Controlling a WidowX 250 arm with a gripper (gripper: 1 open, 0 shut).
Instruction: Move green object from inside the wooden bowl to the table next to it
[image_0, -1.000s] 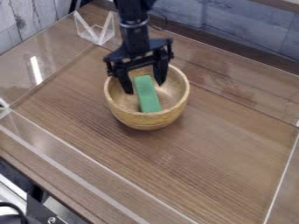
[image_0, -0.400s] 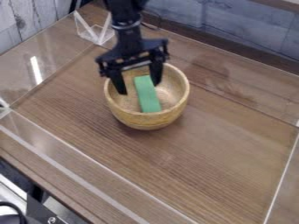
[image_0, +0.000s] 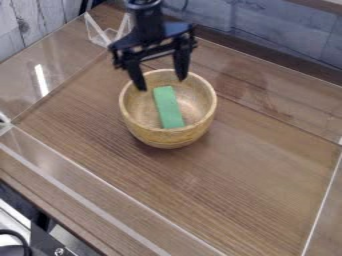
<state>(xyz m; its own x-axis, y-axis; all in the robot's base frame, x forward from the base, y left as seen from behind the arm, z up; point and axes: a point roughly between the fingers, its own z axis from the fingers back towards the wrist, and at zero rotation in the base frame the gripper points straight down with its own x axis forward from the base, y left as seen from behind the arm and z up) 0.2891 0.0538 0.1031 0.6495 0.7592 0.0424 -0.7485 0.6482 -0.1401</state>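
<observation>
A bright-green block, the green object (image_0: 166, 107), lies inside the light-tan wooden bowl (image_0: 168, 132), leaning lengthwise against its inner wall. The bowl stands on the dark wood-grain table (image_0: 241, 190). My black gripper (image_0: 156, 74) hangs just above the bowl's far rim, behind and above the block. Its fingers are spread wide, open, with nothing between them. One fingertip (image_0: 138, 85) hovers over the bowl's left rim, the other sits over the far right rim.
Clear acrylic walls (image_0: 80, 175) run along the table's edges, front and left. Bare tabletop lies to the right of and in front of the bowl. A grey plank wall stands behind.
The gripper has risen out of the bowl and drifted a little toward the back, staying open. The green block has stayed in the bowl.
</observation>
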